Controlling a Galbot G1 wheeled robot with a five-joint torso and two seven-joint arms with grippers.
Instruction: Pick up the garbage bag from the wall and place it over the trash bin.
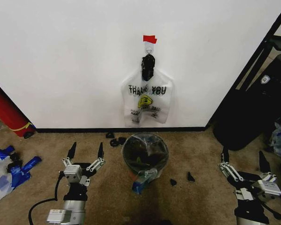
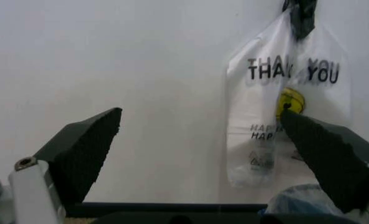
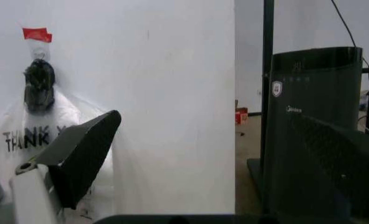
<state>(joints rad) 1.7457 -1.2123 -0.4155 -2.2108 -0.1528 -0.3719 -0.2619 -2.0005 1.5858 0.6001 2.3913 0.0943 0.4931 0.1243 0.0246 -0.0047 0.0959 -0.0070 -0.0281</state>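
The garbage bag [image 1: 147,101] hangs on the white wall [image 1: 61,56] from a small hook under a strip of red tape [image 1: 150,39]. It is clear plastic with black "THANK YOU" lettering and a yellow logo, and its handles are bunched dark at the hook. The left wrist view shows the bag [image 2: 259,93], and so does the right wrist view [image 3: 22,135]. Straight below it on the carpet stands the round dark trash bin [image 1: 145,151], with crumpled clear and blue plastic [image 1: 143,180] at its front. My left gripper [image 1: 87,147] [image 2: 200,112] is open, low and left of the bin. My right gripper [image 1: 243,153] [image 3: 206,116] is open, far to the right.
A large black appliance [image 1: 253,108] [image 3: 309,116] and a black frame stand at the wall's right corner. A red cylinder [image 1: 7,112] leans at the left, near blue and white plastic litter [image 1: 9,171]. Small black scraps [image 1: 116,139] lie on the carpet around the bin.
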